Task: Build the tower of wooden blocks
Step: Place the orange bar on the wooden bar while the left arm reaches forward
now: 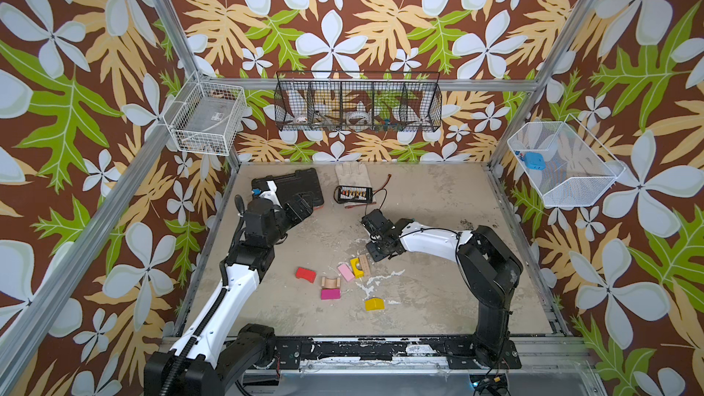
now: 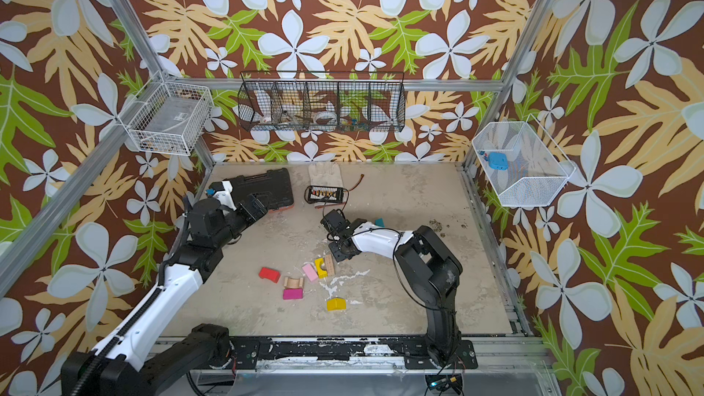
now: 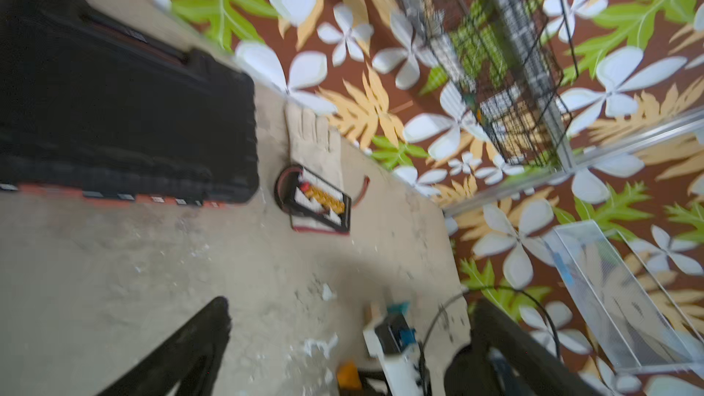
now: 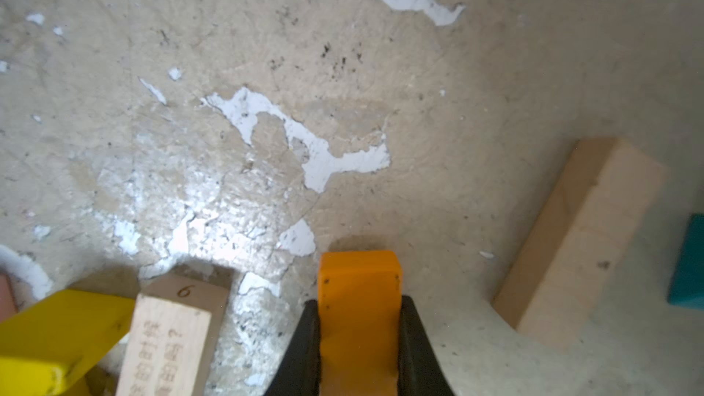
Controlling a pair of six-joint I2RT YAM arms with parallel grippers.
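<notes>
While the right tool (image 4: 360,300) is clamped on an orange block (image 4: 358,280), with its two black jaws pressed against the block's opposite sides, the left tool (image 1: 303,203) hangs with its jaws spread wide and nothing between them. It hangs over the near edge of the black tool case (image 1: 293,180) at the back left of the counter (image 1: 438,291). The left wrist view is blurred.

In both top views the right tool points down near the middle of the counter, and the arm hides the orange block. The right wrist view does not show whether the block's end touches the counter.

Just beside the right tool a yellow arch (image 1: 357,267) and a plain engraved block (image 1: 364,264) lie touching side by side, with a pink block (image 1: 345,272) against the arch's other side. Further left lie a red arch (image 1: 306,274), a plain wood arch (image 1: 330,282) and, just in front of that, a magenta block (image 1: 330,293). A yellow wedge (image 1: 374,304) lies apart, nearer the front edge.

A long plain block (image 4: 579,238) lies near the held orange block, with a teal block (image 2: 379,222) beyond it, behind the right arm in a top view.

At the back a glove (image 1: 352,175) lies with a wired charger (image 1: 354,194) on its cuff.
</notes>
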